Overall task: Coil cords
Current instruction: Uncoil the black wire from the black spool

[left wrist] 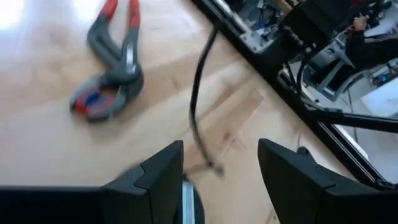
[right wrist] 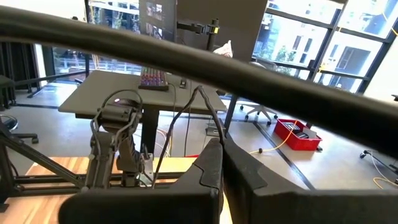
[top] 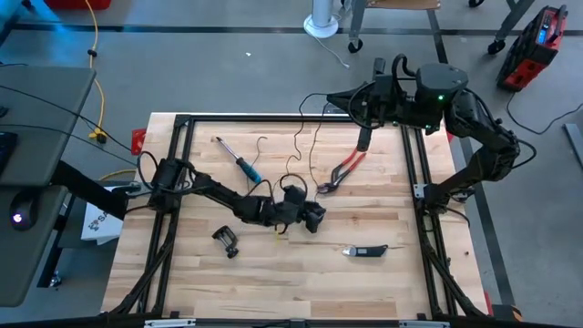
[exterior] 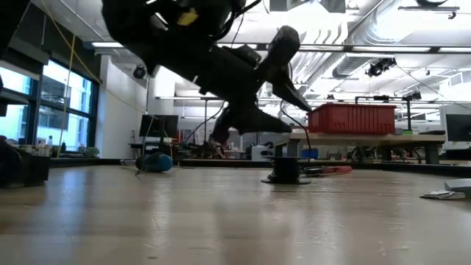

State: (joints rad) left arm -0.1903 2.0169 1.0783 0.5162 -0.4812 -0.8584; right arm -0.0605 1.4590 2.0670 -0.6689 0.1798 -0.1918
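Note:
A hair-thin dark cord [top: 298,137] runs over the wooden table from its middle up to my right gripper [top: 332,98]. That gripper is shut on the cord above the table's far edge. A small black reel [exterior: 285,171] stands on the table on its flat base. My left gripper [top: 316,219] is open low over the table's middle, pointing toward the right rail. In the left wrist view a stretch of the cord [left wrist: 196,106] hangs in the air ahead of the open gripper [left wrist: 221,168] and ends near the gap between the fingers. My right gripper pinches the thin cord [right wrist: 211,121] between its two shut fingers, at their free ends. The cord rises from the fingertips to a bend [right wrist: 199,91] and drops away toward the table. The held stretch is clear of the table.
Red-handled pliers [top: 342,169] lie right of centre, and a blue-handled screwdriver [top: 241,166] lies left of centre. A black clip [top: 226,240] and a folding knife [top: 364,251] lie toward the near edge. A black frame rail [top: 414,173] borders the table.

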